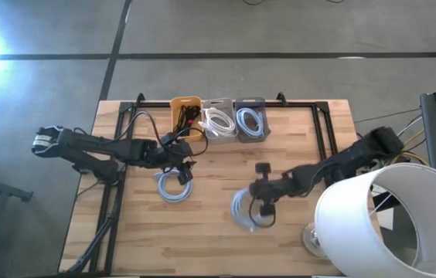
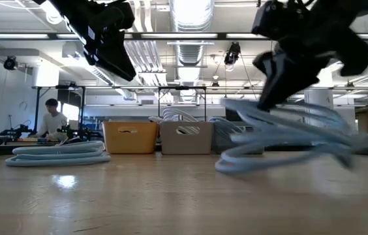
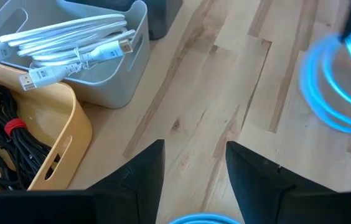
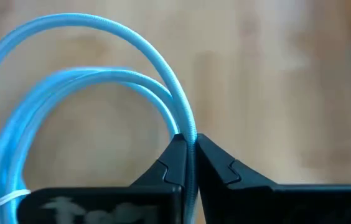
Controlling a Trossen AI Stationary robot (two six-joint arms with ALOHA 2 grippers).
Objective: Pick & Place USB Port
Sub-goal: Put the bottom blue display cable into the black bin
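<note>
A coil of light blue cable (image 1: 243,210) hangs tilted near the table's middle, with my right gripper (image 1: 264,205) shut on it. It also shows in the low view (image 2: 288,130) and in the right wrist view (image 4: 70,93). A second light blue coil (image 1: 173,187) lies flat on the table farther left. My left gripper (image 3: 194,174) hovers part open high above that coil, with nothing between its fingers. At the far edge stand a yellow bin (image 1: 185,114) with black cables, a white bin (image 1: 218,122) with white cables and a grey bin (image 1: 252,122) with a pale coil. My right gripper pinches a few strands of the coil's loop (image 4: 187,132) between its two fingertips. The fingers slant down from the table's right side. The coil (image 2: 288,130) hangs tilted below them; whether its low end (image 2: 226,164) rests on the table I cannot tell.
A large white lampshade (image 1: 380,224) and a glass base (image 1: 315,239) take up the near right corner. A black frame (image 1: 322,123) runs along the far and side edges. Bare wood lies between the two coils and along the near edge.
</note>
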